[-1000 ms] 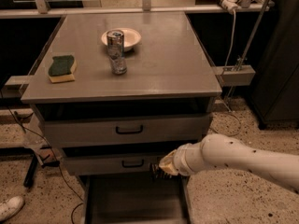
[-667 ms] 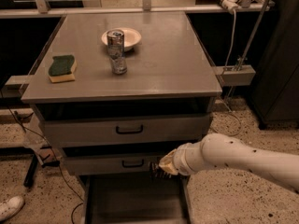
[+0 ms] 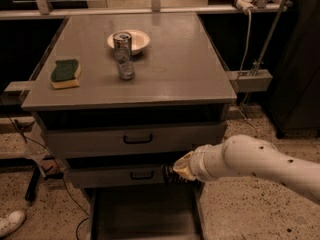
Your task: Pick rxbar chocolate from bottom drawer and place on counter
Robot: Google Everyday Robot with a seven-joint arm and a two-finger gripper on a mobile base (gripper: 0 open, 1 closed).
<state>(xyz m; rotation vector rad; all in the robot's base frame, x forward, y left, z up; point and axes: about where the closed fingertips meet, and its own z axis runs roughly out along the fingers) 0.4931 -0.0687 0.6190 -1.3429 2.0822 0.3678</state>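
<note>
The counter (image 3: 175, 69) is the broad grey metal top of the cabinet. Below it are two upper drawers with black handles (image 3: 137, 139). The bottom drawer (image 3: 145, 211) is pulled out at the lower edge of the view and its flat floor looks bare where it shows. The rxbar chocolate is not in view. My white arm comes in from the right. My gripper (image 3: 170, 174) sits at the right end of the middle drawer's front, just above the bottom drawer's back right part.
On the counter stand a green-and-yellow sponge (image 3: 65, 73) at the left, a metal can (image 3: 123, 54) in the middle and a white bowl (image 3: 129, 40) behind it. A white shoe (image 3: 11, 223) lies on the floor at lower left. Cables hang at the right.
</note>
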